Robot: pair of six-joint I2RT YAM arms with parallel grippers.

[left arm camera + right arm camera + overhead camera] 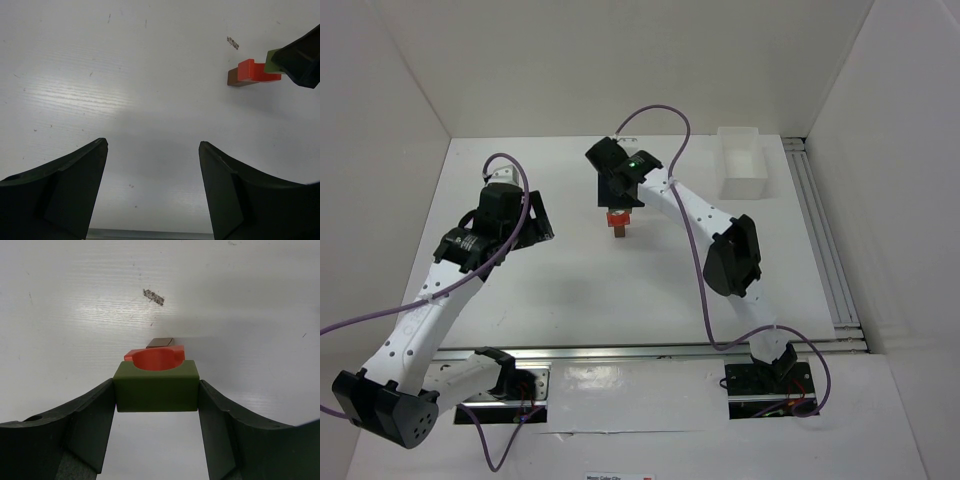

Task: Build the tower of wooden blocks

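Dark fingers [85, 430] of the right tool [156, 390] fill the bottom of its wrist view, clamped on both flanks of a green block [155, 395] with a curved notch in its upper face. Through that notch shows a red block [156, 359], and at 12 o'clock beyond it the end of a brown block [160, 342]. The three form the tower [618, 226] on the white tabletop [60, 315]. A grey scuff mark [153, 296] lies further out at 12 o'clock, apart from the blocks.

From the left wrist, the stack sits at 2 o'clock, with brown, red and green in one line. The green block meets the red, though whether it rests fully on it cannot be told. Its far end is gripped by the black right tool. The left tool [152, 144] hangs released, jaws spread wide above the tabletop.

From overhead, the tower stands near the middle of the tabletop. The right arm reaches in from 4 o'clock, its tool directly over the stack. The left tool sits at 9 o'clock of the tower, well apart from it. A white bin [742, 165] stands at 2 o'clock of the tower, near the far right corner. Purple cables [660, 115] loop from both arms.
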